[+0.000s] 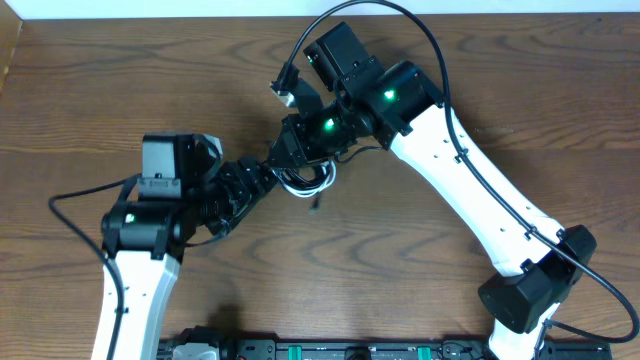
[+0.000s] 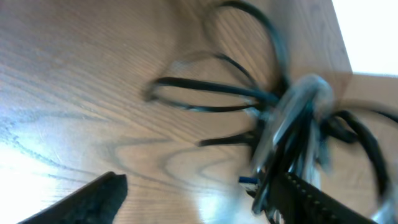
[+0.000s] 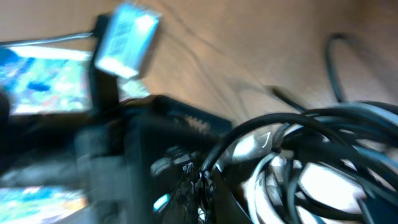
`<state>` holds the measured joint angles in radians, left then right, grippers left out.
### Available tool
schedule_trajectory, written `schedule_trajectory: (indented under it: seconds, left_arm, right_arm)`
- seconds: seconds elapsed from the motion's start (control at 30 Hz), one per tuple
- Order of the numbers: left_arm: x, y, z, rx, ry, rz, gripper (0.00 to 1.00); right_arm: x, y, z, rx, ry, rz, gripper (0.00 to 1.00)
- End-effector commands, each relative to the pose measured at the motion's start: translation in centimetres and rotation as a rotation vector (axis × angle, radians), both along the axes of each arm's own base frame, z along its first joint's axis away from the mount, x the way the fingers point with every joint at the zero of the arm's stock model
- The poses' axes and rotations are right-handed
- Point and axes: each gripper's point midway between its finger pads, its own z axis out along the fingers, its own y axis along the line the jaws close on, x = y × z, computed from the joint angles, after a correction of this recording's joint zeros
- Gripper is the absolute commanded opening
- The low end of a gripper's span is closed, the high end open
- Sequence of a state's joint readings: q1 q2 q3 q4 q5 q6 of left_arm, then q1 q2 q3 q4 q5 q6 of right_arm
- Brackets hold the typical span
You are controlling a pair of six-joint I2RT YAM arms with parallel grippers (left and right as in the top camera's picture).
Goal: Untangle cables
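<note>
Overhead view of two robot arms meeting tip to tip above a brown wooden table (image 1: 100, 90). Between the two sets of jaws, a small knot of cables (image 1: 310, 185): black loops wound with one white strand, hanging above the wood.

On the left gripper (image 1: 262, 180), jaws spread wide. From its own wrist camera, left gripper (image 2: 202, 183) shown as one dark finger on one side and the other across the gap. Thick part of the cables (image 2: 292, 118) inside that gap, crowded against the far finger. Several black loops fanned out beyond the fingertips, hanging above the wood. Probably positioned to close on the waist of the knot rather than on one strand.

On the right gripper (image 1: 288, 158), jaws pressed together, reaching into the same knot from the opposite side. Too blurred to tell whether pinching a strand or nothing. Just ahead of its fingertips, a mass of black and white cables (image 3: 311, 143). Off to one side of those jaws, the left arm's pale wrist camera (image 1: 283, 90) on its black mount, standing clear of the pile.

Judging by this pairing: one side to anchor, the other to pull. Knot not yet undone.
</note>
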<state>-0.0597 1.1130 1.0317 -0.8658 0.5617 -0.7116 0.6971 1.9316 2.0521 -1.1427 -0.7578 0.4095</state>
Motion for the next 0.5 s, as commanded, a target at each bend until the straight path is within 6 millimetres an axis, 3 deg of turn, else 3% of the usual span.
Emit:
schedule_trajectory:
  seconds: [0.0, 0.17, 0.27, 0.33, 0.47]
  left_arm:
    - [1.0, 0.5, -1.0, 0.031, 0.025, 0.020, 0.63]
    - [1.6, 0.6, -2.2, 0.039, 0.065, 0.021, 0.36]
    - [1.5, 1.5, -3.0, 0.092, 0.084, 0.042, 0.13]
    - [1.3, 2.5, -3.5, 0.149, 0.099, 0.070, 0.08]
    - [0.3, 4.1, -4.4, 0.241, 0.150, 0.109, 0.08]
  right_arm:
    - [-2.3, 0.5, 3.6, 0.136, 0.050, 0.086, 0.01]
    - [-1.9, 0.0, 3.8, 0.149, 0.058, 0.084, 0.01]
    - [-0.9, -1.0, 3.2, 0.126, 0.036, 0.063, 0.01]
    - [0.6, -2.4, 1.8, 0.039, 0.013, -0.010, 0.01]
    - [4.6, -7.5, -1.9, -0.229, -0.062, -0.212, 0.01]
